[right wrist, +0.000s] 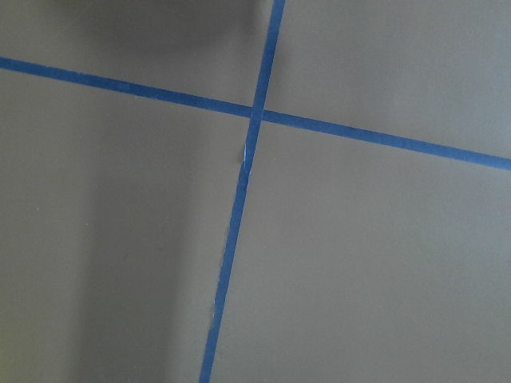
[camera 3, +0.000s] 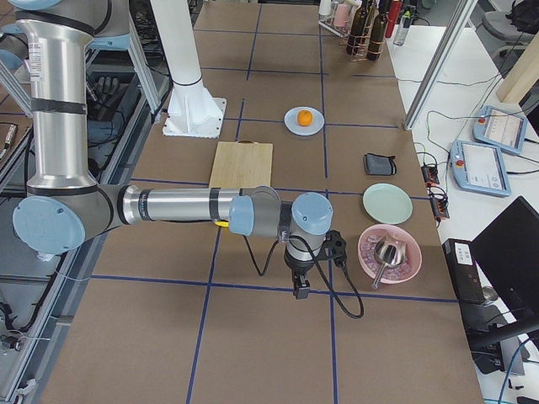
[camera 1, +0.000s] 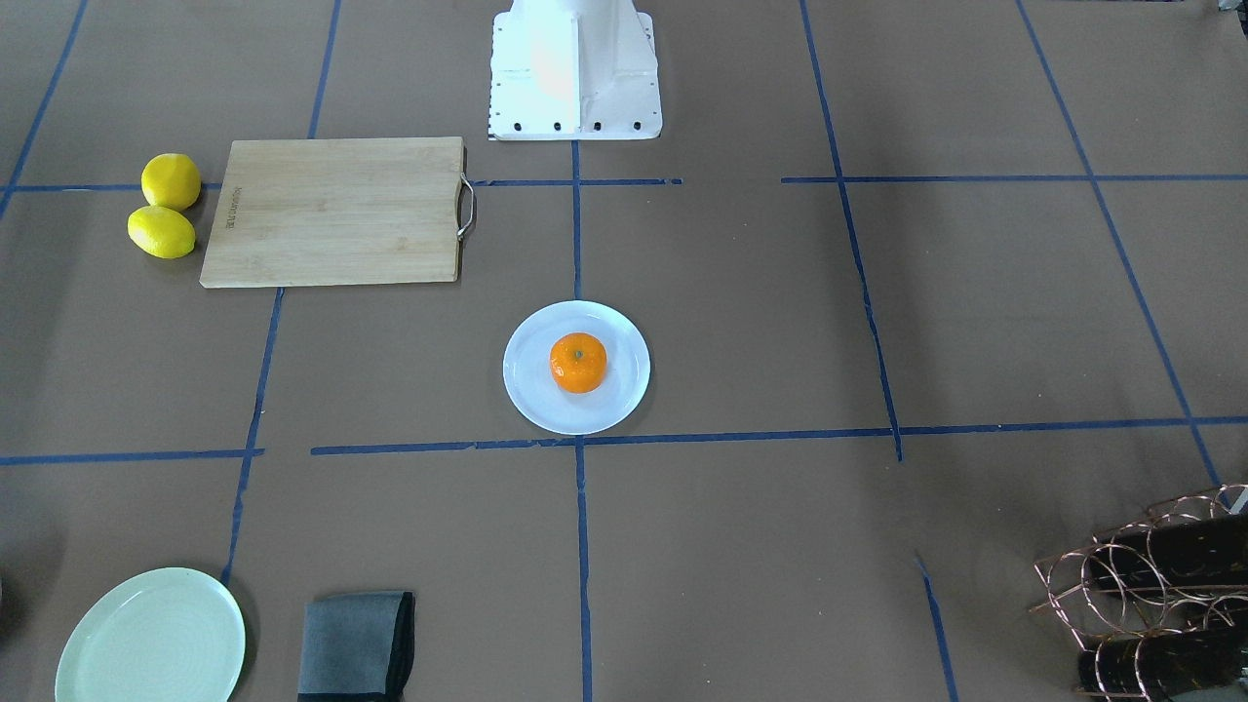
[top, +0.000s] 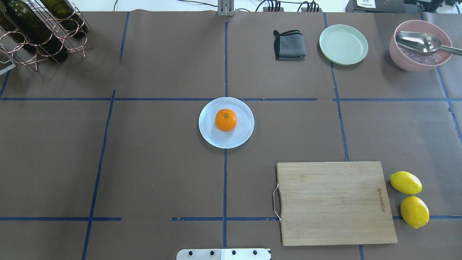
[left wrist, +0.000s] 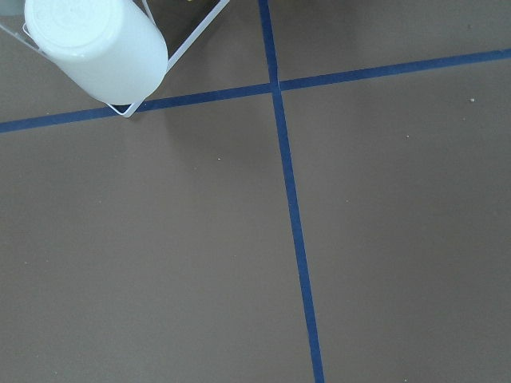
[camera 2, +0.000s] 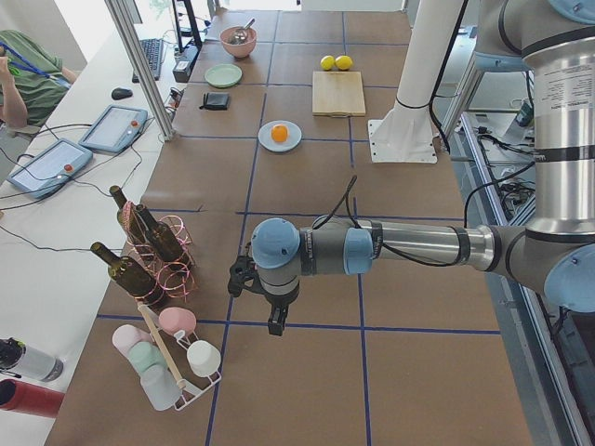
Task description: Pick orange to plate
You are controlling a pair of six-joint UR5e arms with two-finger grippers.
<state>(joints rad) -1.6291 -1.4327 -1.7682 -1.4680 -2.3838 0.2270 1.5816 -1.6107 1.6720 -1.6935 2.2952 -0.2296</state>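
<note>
At the middle of the table (top: 144, 162), the orange (top: 226, 120) sat stem-up on the blue-white plate (top: 245, 133), close to its centre, with a bare rim showing all round it. Nearer the robot on its right side lay a bamboo cutting board (top: 334, 202) with a metal handle, and just past its outer edge were one lemon (top: 405, 182) and a second lemon (top: 414, 211), close together. Along the far edge stood a folded grey cloth (top: 290, 45), a pale green plate (top: 343, 44) and a pink bowl (top: 400, 59) with a metal spoon (top: 418, 41) in it. A copper wine rack (top: 39, 36) with bottles occupied the far left corner.

Both arms were well apart from the plate. The left hand (camera 2: 276, 325) hung pointing down over the table's left end, near a cup rack (camera 2: 172, 367). The right hand (camera 3: 301, 290) hung over the right end, near the pink bowl. How far open either hand was, I cannot tell; nothing showed in their grasp.
</note>
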